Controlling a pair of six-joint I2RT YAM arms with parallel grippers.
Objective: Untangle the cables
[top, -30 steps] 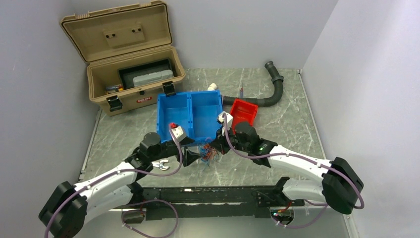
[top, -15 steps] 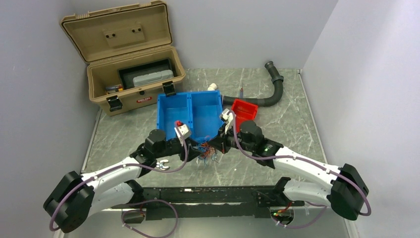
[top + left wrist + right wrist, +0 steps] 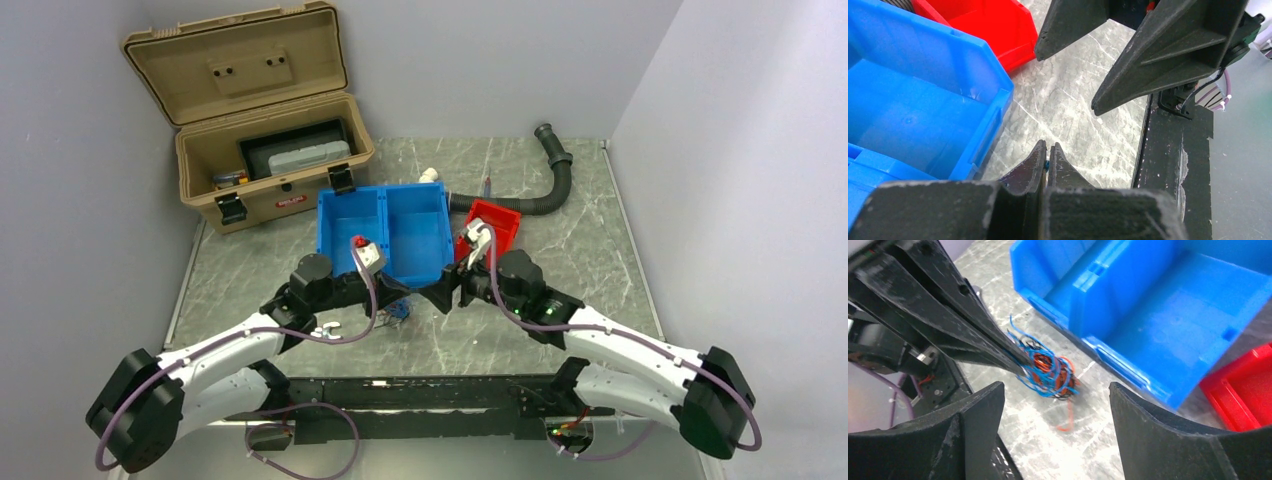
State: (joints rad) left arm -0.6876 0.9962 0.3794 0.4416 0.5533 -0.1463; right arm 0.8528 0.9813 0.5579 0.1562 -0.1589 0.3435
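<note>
The cables are a fist-sized bunch of thin blue, orange and black wires, hanging just above the marble table in front of the blue bin. My left gripper is shut on the bunch's left side. In the left wrist view only a speck of blue wire shows between the closed tips of the left gripper. One loose orange strand trails down from the bunch. My right gripper stands open a little to the right, its fingers apart from the cables and empty. From above, the cables are mostly hidden under the fingers.
A two-compartment blue bin sits just behind the grippers, with a small red bin to its right. An open tan toolbox stands at the back left, and a black corrugated hose at the back right. A wrench lies beside the left arm.
The left gripper has moved in and shut on the cables. The right gripper has let go, opened wide and moved up a little. The bunch has shifted slightly left.
</note>
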